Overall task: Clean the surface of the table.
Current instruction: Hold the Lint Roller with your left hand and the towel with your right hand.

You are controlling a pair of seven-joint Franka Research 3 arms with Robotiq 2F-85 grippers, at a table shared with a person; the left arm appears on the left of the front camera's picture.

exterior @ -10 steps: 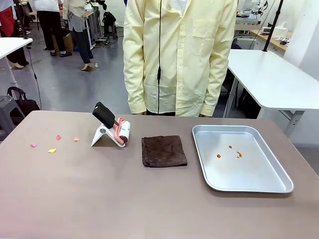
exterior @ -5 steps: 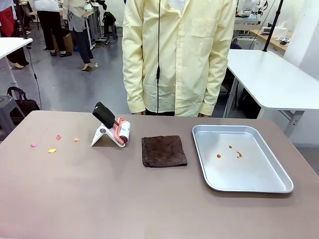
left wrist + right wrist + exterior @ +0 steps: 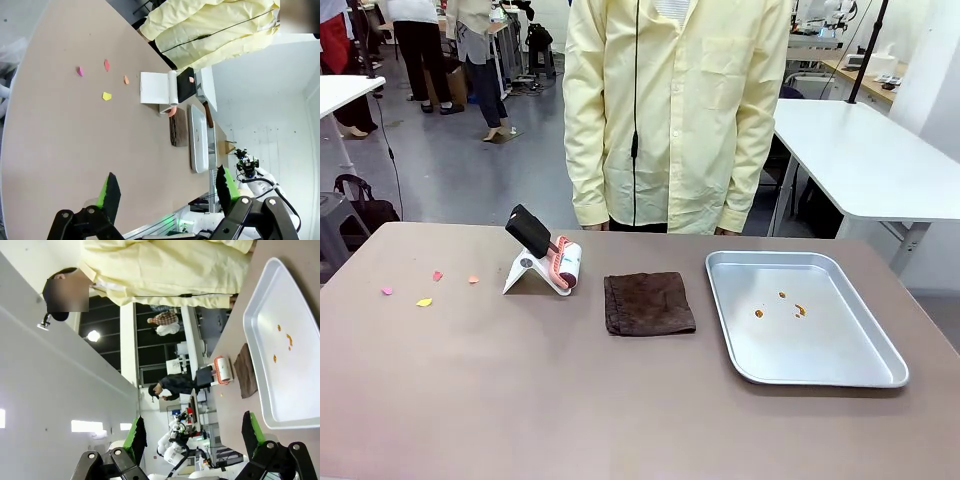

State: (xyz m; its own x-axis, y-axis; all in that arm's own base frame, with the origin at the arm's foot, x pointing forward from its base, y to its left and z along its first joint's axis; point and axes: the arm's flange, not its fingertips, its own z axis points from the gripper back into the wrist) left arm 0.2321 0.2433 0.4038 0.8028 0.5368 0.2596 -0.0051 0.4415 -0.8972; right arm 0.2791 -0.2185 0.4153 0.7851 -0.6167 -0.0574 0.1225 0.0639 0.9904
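Jaws on both arms wide open and empty, the table (image 3: 570,400) ahead and below.
Ahead of the left gripper (image 3: 168,189), well apart, lie the paper scraps (image 3: 107,96), the lint roller (image 3: 172,87) beyond; the tray (image 3: 275,390) lies ahead of the right gripper (image 3: 195,432). The left gripper is likely nearer the scraps. No legible writing.

You ran this in an open lab hall: white tabletops (image 3: 865,160), grey floor (image 3: 470,180), people (image 3: 420,40) standing about.
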